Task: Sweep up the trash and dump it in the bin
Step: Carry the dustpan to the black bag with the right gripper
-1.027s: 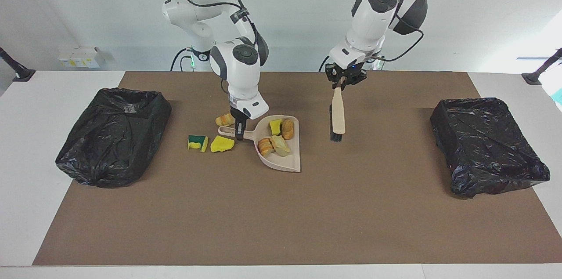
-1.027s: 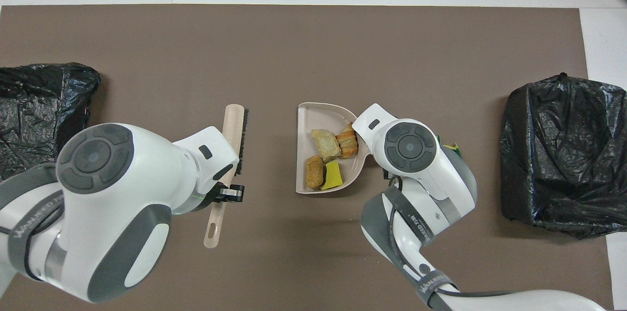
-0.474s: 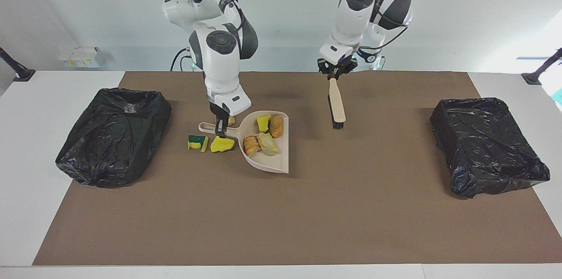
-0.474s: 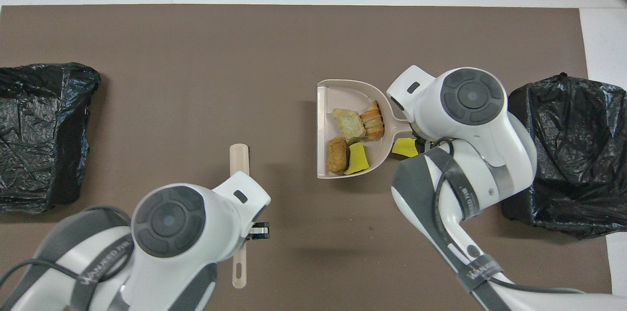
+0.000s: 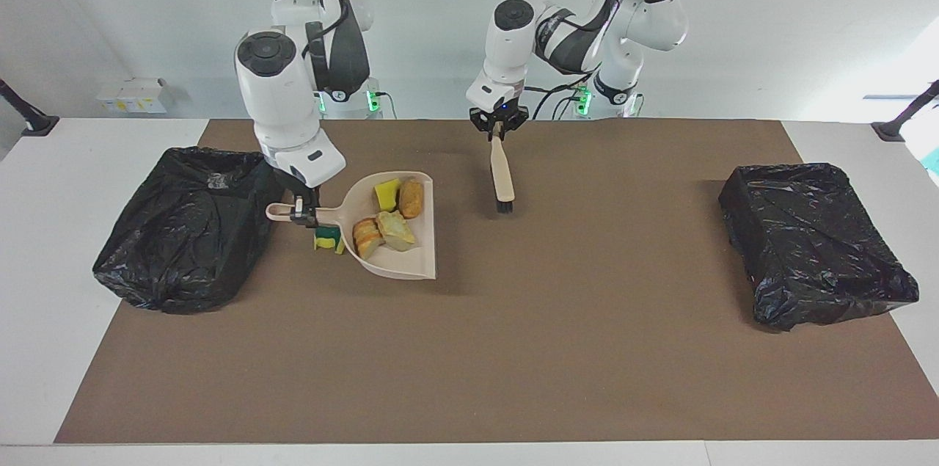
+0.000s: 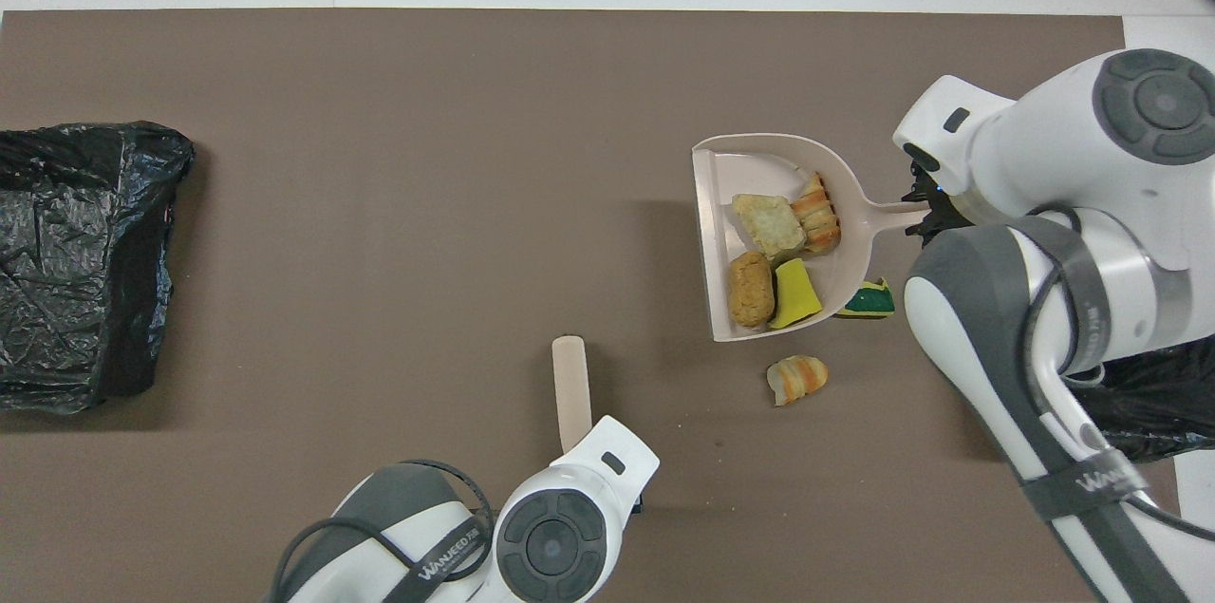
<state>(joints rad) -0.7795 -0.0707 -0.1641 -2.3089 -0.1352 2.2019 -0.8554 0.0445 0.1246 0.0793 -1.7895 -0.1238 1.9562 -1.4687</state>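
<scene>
A robotics lab: two white arms (image 5: 286,99) mounted at a white worktop (image 5: 44,231) with a brown mat (image 5: 469,363), before bare walls.

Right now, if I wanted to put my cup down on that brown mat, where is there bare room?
The widest bare patch lies between the brush and the bin at the left arm's end. Crowded: around the dustpan by the other bin, with a green-and-yellow sponge and a bread piece loose on the mat.

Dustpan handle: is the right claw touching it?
Touching. The facing view shows the right claw shut on the dustpan handle, holding the pan up.
</scene>
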